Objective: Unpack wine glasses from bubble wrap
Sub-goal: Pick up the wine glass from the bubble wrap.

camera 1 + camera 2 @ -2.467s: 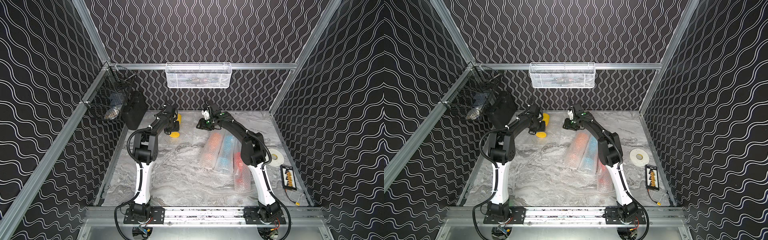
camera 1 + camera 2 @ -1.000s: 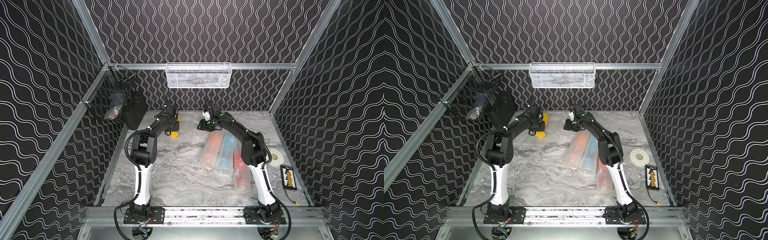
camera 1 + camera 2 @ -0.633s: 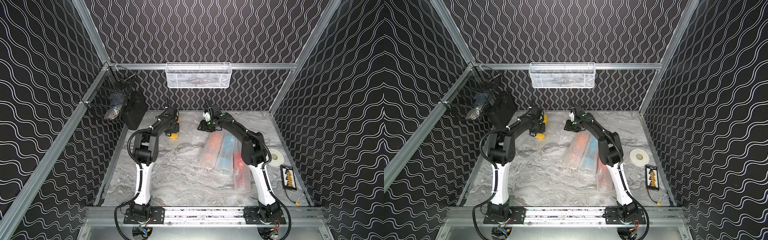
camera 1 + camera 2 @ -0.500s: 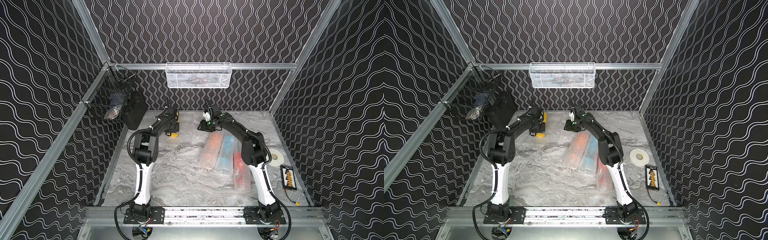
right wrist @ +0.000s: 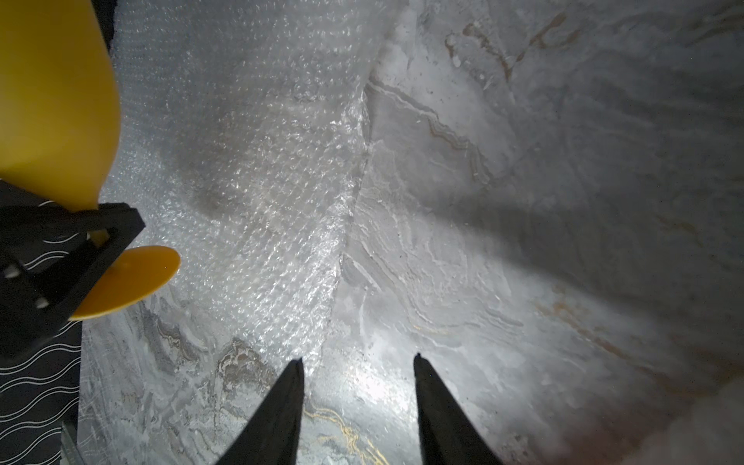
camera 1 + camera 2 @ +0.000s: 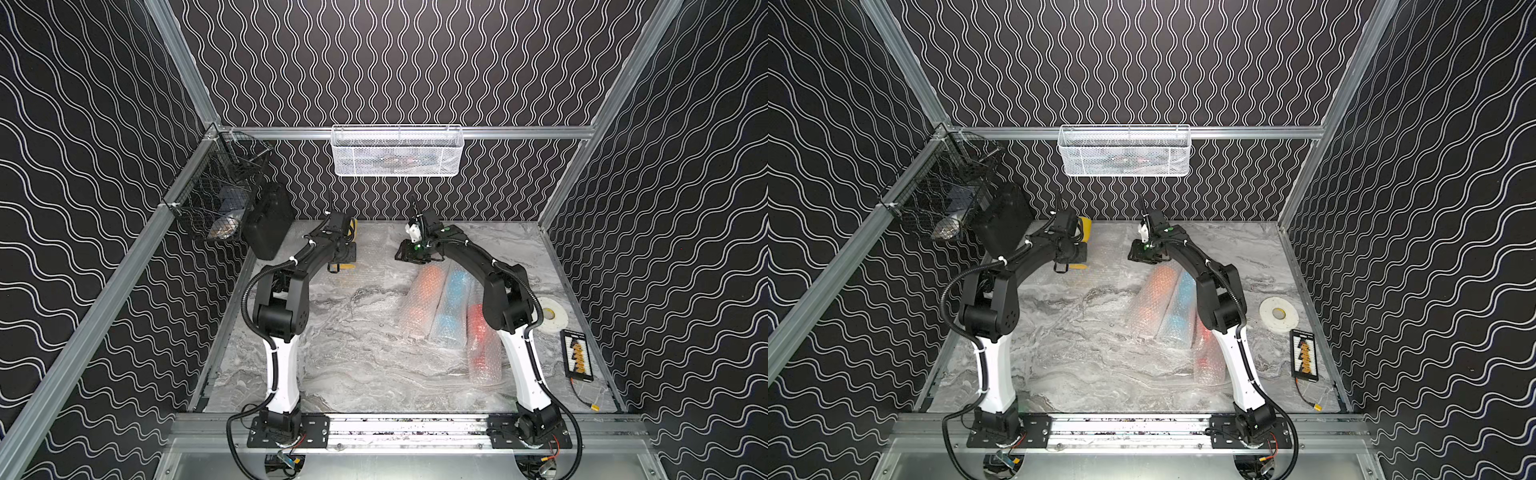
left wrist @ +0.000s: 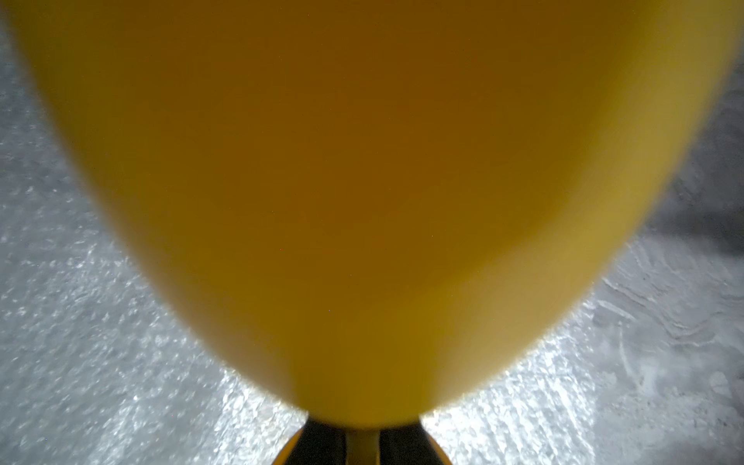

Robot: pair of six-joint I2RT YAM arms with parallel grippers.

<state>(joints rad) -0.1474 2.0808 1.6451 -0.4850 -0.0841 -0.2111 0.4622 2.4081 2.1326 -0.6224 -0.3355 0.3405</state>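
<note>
Left fingers (image 7: 322, 445) clenched on stem of yellow goblet (image 5: 52, 100), far left, over flat bubble wrap sheet (image 5: 249, 161). Right fingers (image 5: 277, 410) released, empty. Best: lift slowly, keep stem grip square, stand foot on bare counter (image 5: 523, 201).

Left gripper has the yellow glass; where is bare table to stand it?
Widest free patch: bare marble in the near middle, left of the wrapped tubes. The far right corner, past the right gripper, also looks open. Crowded: flat bubble wrap sheet by the yellow glass, the tubes mid-right, tape roll and black tray along the right edge.
</note>
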